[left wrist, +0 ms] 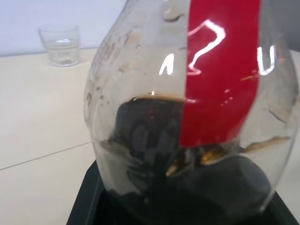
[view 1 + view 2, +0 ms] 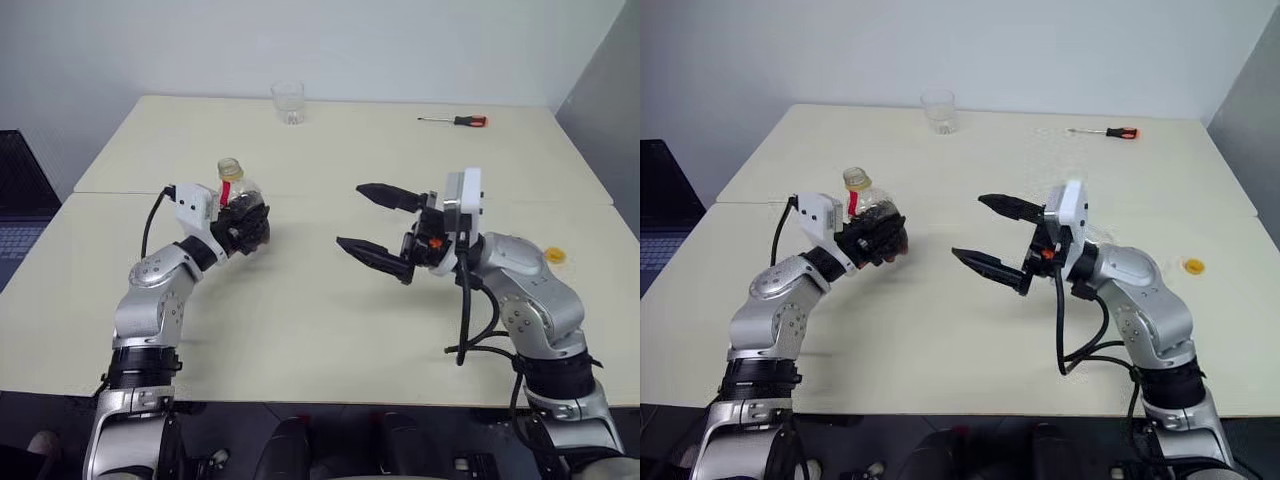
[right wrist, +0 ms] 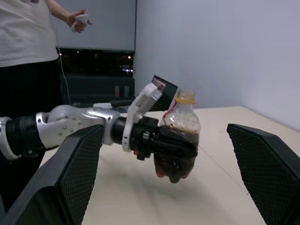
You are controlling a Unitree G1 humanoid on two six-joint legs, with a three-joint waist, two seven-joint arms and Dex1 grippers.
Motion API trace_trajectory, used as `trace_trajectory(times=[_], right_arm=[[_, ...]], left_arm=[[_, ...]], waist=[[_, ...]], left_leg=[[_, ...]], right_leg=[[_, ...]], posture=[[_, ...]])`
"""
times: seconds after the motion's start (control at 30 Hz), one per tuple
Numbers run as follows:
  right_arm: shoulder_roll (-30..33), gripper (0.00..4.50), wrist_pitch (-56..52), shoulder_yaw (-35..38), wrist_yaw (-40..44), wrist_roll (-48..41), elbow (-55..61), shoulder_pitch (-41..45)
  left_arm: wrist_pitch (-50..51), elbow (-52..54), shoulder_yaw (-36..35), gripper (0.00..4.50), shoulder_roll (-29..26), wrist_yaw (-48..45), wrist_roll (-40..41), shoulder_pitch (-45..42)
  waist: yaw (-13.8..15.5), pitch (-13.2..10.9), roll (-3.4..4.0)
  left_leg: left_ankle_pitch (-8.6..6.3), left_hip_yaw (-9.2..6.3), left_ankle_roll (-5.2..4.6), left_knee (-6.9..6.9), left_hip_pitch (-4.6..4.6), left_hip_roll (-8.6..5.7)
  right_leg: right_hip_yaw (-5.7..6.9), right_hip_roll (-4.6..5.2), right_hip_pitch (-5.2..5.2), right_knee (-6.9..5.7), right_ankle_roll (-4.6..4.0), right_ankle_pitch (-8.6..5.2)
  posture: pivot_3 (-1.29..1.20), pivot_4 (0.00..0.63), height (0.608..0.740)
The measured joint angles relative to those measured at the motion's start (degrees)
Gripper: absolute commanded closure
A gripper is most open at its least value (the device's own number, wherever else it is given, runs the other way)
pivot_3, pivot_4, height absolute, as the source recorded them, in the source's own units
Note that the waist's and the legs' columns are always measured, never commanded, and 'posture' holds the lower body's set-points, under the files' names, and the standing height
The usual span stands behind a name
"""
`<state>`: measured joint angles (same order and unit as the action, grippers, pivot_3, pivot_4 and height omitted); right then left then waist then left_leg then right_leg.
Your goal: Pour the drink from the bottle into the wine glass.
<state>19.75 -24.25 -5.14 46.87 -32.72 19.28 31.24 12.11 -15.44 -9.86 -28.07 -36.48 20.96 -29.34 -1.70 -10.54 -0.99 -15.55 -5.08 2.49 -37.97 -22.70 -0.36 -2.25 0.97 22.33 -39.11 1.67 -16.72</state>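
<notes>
Head view: left gripper (image 2: 243, 228) fingers clamped round bottle (image 2: 236, 195), upright above bench (image 2: 320, 310), likely to keep drink in. Right gripper (image 2: 380, 225) fingers spread, aimed at bottle.
Left wrist view: drink (image 1: 154, 136) fills lower bottle; tumbler (image 1: 60, 44) beyond.
Right wrist view: bottle cap off, between spread fingers (image 3: 70, 173).

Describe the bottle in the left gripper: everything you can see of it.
The bottle is small and squat, of clear plastic with a rounded body, a yellowish ring at its open neck and a red label strip running down one side. Dark brown drink fills roughly its lower half, with foam marks on the wall above. It stands upright, lifted off the table, with the left gripper shut around its lower body. Nothing else touches it; the open right gripper is apart, pointing toward it.
</notes>
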Motion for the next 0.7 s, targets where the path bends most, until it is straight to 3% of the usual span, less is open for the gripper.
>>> trace_trajectory(times=[0.7], right_arm=[[-7.37,0.02,0.53,-5.16,-3.52,4.55,-4.99,2.77]], left_arm=[[-22.46,-37.11,-7.64,2.55,-2.17,7.71,-5.52,-12.69]], waist=[[-0.11,0.01,-0.02]], left_leg=[[0.00,0.04,0.00,-0.04,-0.15,-0.05]], right_leg=[[0.02,0.05,0.26,-0.15,0.00,0.01]], posture=[[0.00,0.150,0.740]])
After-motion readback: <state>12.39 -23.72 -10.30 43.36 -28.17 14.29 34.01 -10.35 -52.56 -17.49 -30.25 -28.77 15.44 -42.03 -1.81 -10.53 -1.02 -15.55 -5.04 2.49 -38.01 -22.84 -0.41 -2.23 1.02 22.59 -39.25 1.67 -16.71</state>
